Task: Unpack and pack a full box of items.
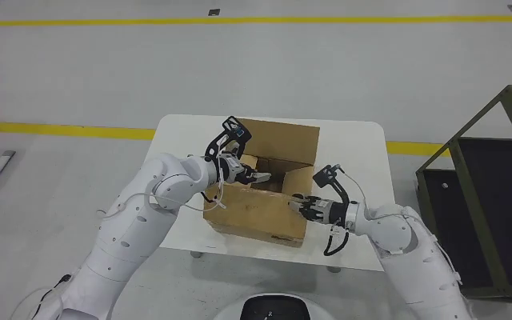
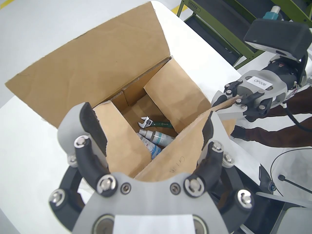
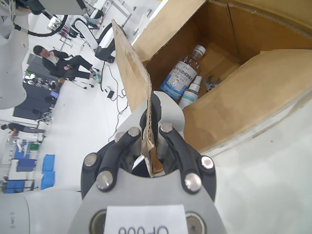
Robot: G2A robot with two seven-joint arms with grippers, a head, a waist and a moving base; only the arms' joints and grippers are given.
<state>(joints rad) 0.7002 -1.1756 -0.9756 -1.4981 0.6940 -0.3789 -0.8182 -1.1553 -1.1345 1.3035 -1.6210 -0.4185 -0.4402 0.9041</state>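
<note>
On the white table (image 1: 352,138) stands 1 cardboard box (image 1: 298,178) of plain brown corrugated board, open at the top, with 4 flaps. The long far flap (image 1: 280,138) lies back and away from the opening. 2 short side flaps (image 2: 178,93) lean inward over the interior. The long near flap (image 1: 256,214) tilts up on the robot's side, its torn edge showing the fluted core. At the bottom of the box lie 3 items close together: 1 large clear bottle (image 3: 184,74) with a blue and white label, 1 small white spray bottle (image 3: 192,91) lying beside it, and 1 adjustable wrench (image 2: 156,123) with a bare metal head and a green handle, just beyond the small bottle. The left arm is bent at the elbow and comes in over the box's left side. The left gripper (image 2: 148,118) points mostly sideways, to the right, over the opening with its 2 black-padded fingers (image 2: 87,120) spread wide, holding nothing. The right arm lies low by the box's near right corner. The right gripper (image 3: 151,109) is level with the rim, its fingers pinched on the right end of the near flap, board edge between the pads. A green metal rack (image 1: 472,208) stands to the right of the table.
</note>
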